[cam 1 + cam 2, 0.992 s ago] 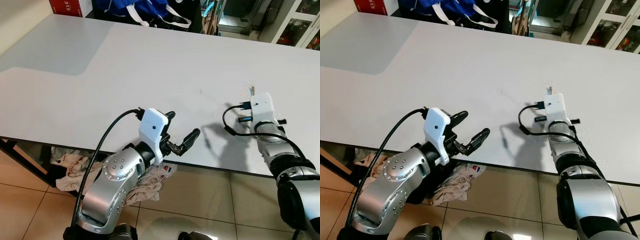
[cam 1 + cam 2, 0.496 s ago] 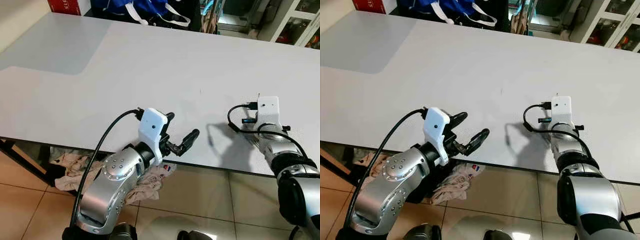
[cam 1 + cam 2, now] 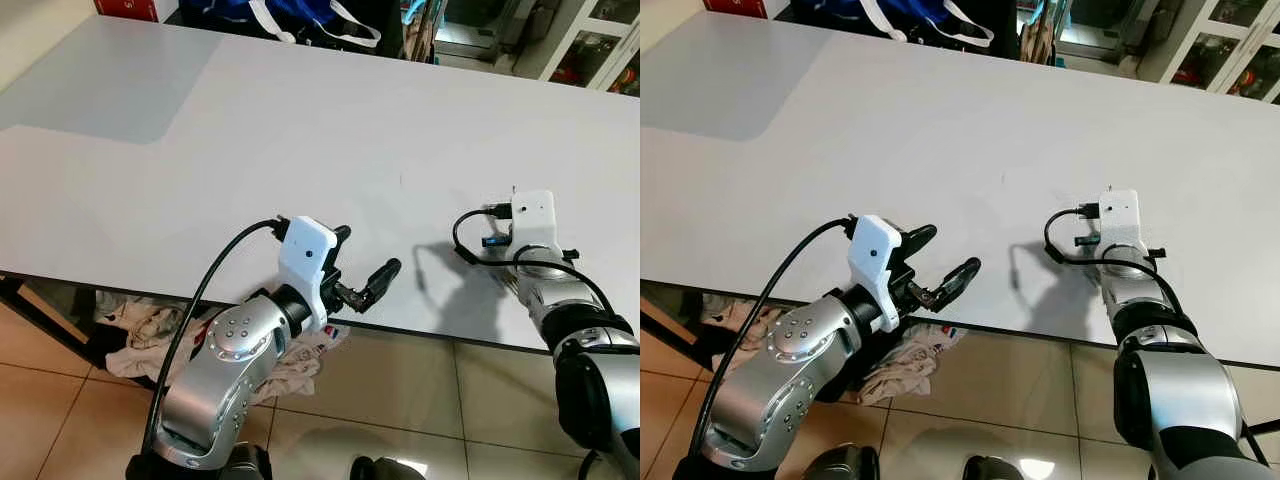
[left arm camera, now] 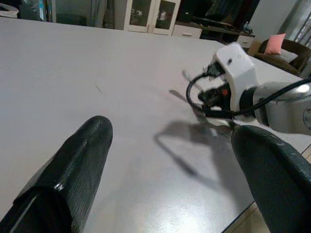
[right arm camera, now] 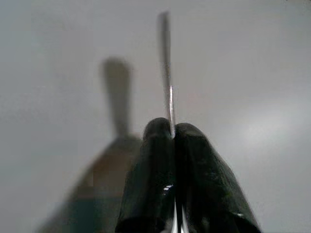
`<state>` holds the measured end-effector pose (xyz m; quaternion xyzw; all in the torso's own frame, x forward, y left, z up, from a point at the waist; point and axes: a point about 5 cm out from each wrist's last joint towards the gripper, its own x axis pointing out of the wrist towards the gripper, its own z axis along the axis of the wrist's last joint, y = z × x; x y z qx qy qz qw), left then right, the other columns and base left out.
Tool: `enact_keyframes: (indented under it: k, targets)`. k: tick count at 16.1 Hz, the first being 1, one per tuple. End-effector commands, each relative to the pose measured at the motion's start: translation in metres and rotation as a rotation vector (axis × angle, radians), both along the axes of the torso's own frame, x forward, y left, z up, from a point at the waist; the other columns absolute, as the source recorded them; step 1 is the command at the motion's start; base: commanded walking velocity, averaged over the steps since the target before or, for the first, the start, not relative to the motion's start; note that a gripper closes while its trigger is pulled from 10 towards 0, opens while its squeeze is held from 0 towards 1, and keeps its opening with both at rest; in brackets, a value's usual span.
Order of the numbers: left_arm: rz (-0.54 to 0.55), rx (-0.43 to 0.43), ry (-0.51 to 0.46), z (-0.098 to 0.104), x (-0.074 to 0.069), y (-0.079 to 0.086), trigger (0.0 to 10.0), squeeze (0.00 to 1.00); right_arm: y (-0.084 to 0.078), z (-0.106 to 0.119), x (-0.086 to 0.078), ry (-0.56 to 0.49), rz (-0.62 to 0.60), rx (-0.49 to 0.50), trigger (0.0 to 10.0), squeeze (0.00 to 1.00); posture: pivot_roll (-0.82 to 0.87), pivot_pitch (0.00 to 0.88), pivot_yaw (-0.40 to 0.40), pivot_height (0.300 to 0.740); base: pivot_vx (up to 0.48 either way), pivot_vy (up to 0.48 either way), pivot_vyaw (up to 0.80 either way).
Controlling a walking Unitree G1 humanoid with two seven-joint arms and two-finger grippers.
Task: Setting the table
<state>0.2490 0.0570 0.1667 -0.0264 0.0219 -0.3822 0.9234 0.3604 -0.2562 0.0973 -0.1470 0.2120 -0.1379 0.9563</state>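
My right gripper [image 5: 172, 128] is shut on a thin metal utensil [image 5: 166, 58]. The utensil is seen edge-on, so I cannot tell what kind it is. It sticks out past the fingertips just above the white table [image 3: 300, 120]. From the head, the white right wrist housing [image 3: 530, 212] hides those fingers, low over the table's near right part. My left gripper [image 3: 366, 250] is open and holds nothing, hovering at the table's front edge. Its fingers [image 4: 82, 160] frame the right arm [image 4: 243, 82] across the tabletop.
A grey patch [image 3: 110, 80] covers the table's far left corner. Bags [image 3: 300, 15] and a red box [image 3: 135, 8] sit beyond the far edge. Crumpled cloths [image 3: 150, 325] lie on the tiled floor under the table. Glass-door cabinets [image 3: 590, 50] stand at the back right.
The right wrist has shifted a little to the right over the table with the utensil still held. The left arm has stayed where it was, still open.
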Motion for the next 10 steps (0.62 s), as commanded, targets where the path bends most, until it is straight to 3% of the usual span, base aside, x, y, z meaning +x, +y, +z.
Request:
enact_keyframes:
  k: [1,3,10]
  targets:
    - [-0.012,-0.004,-0.012,0.0041,-0.0027,-0.0030,10.0,0.00,-0.0055,-0.0186,-0.0125,0.088,-0.024,-0.005,10.0,0.93,0.08,0.159,-0.067,0.740,0.000,0.000,0.00]
    - [-0.014,-0.003,-0.012,0.0039,-0.0022,-0.0028,10.0,0.00,-0.0056,-0.0186,-0.0125,0.088,-0.028,-0.007,10.0,1.00,0.09,0.159,-0.068,0.740,0.000,0.000,0.00]
    - [-0.017,0.001,-0.014,0.0037,-0.0009,-0.0034,10.0,0.00,-0.0081,-0.0151,-0.0113,0.074,-0.042,-0.022,10.0,1.00,0.08,0.157,-0.070,0.740,0.000,0.000,0.00]
